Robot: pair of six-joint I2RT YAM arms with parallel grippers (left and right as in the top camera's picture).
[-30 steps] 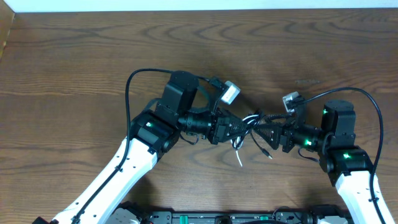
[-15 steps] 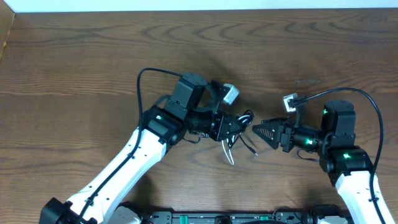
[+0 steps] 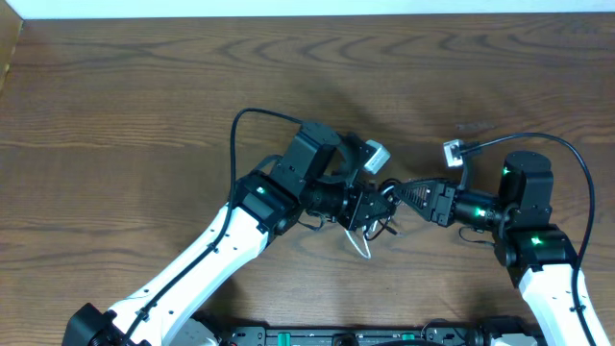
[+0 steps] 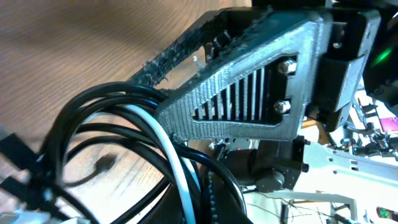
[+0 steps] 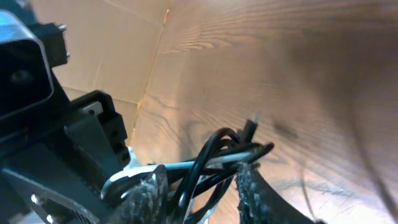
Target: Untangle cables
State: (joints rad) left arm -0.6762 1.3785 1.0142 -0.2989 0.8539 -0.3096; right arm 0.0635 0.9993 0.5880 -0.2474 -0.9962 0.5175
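Note:
The cables [image 3: 385, 199], a thin white cord and a thin black cord, hang in a small looped bundle between my two grippers, well above the wooden table. A white loop hangs down toward the front. My left gripper [image 3: 370, 208] is shut on the bundle; in the left wrist view the cords [image 4: 177, 158] run into its jaws [image 4: 205, 202]. My right gripper [image 3: 404, 195] is closing, and its fingers [image 5: 196, 190] straddle the loops [image 5: 227, 146]. One right finger [image 4: 249, 93] fills the left wrist view.
The wooden table [image 3: 144, 96] stretches out on all sides. Thick black arm wires [image 3: 567, 154] arc over the left arm [image 3: 240, 125] and the right arm. The table's far edge meets a white wall [image 3: 307, 8].
My right gripper has been closing on the bundle. My left gripper carried the bundle to the right, and the closing right fingers have moved in around it.

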